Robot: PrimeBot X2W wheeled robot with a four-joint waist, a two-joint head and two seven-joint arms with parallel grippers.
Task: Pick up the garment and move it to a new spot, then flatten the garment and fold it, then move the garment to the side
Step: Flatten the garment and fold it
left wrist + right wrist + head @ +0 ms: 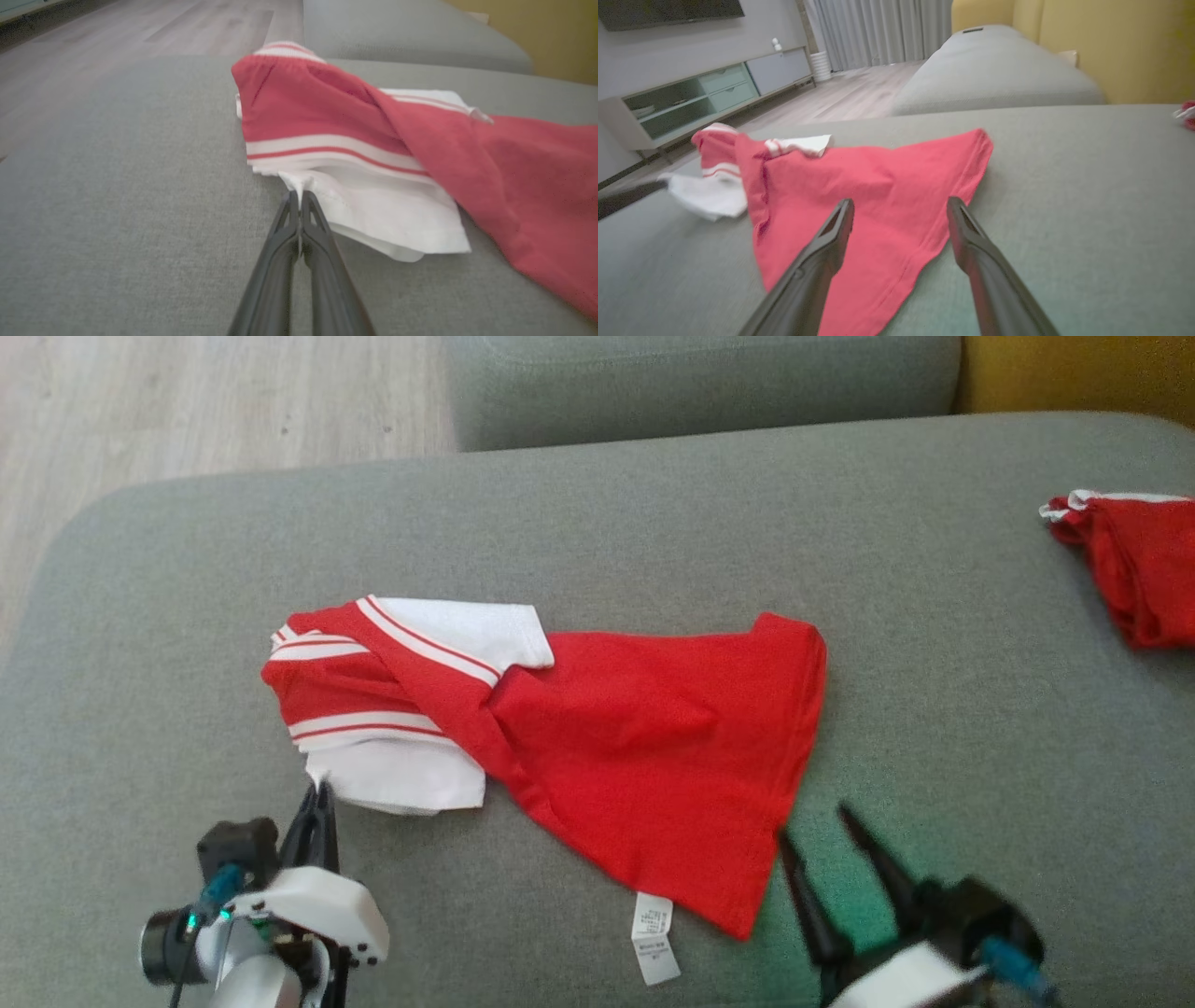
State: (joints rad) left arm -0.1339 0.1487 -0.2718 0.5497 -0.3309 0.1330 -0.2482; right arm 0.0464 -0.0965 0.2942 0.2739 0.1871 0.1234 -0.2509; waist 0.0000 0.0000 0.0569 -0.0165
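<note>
Red garment, white striped sleeves, lies twisted and rumpled mid grey sofa cushion. Left gripper pinched on the white sleeve edge. Right gripper spread wide by the red hem. Another red garment far right.

Pretty simple materials here. The garment is a soft matt knit that looks like cotton: red body, white sleeves, and ribbed red-and-white striped trim, with stitched hems and loose creases. Its label looks like thin, smooth white tape with tiny print. The sofa is grey woven cloth, matt and a bit coarse, with a fine flecked grain. The floor is pale wood-look planks, smooth with a low sheen. The left gripper has dark fingers of smooth matt plastic and a white shell that looks like glossy hard plastic. The other red cloth looks like the same matt knit.
</note>
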